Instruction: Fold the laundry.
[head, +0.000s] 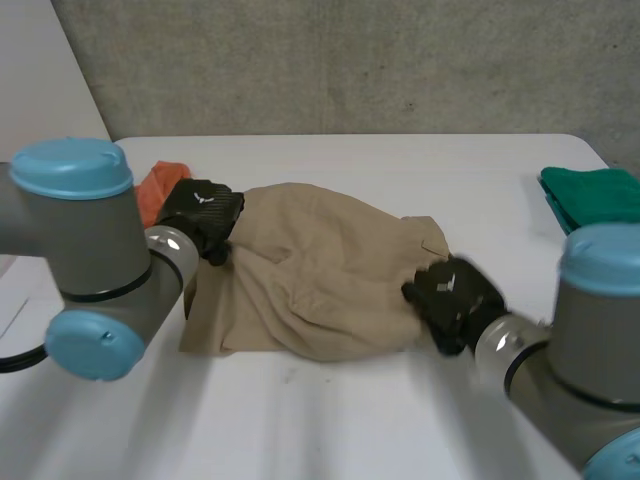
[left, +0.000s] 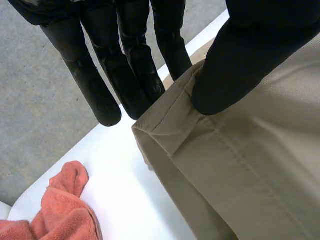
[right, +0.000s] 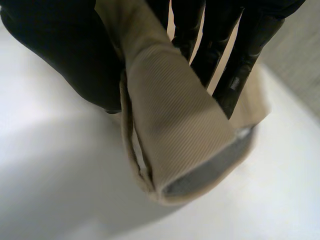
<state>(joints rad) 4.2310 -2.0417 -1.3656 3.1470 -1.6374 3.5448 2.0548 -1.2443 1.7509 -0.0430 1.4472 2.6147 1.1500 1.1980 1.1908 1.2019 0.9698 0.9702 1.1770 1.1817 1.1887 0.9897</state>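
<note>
While the crumpled tan twill garment (head: 310, 265) lies just beside the orange terry towel (head: 158, 188), my left hand (head: 202, 213) pinching its towel-side hem and my right hand (head: 455, 298) clamping its far edge, uneven pulling could, I reckon, slip either thin pinch.

Rumpled tan garment (head: 320, 270) sprawls mid-table, orange towel (head: 155, 190) far left, green cloth (head: 592, 195) far right.

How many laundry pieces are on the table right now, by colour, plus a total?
Tan: 1, the tan garment
Orange: 1, the orange towel
Green: 1, the green cloth
Total: 3
</note>
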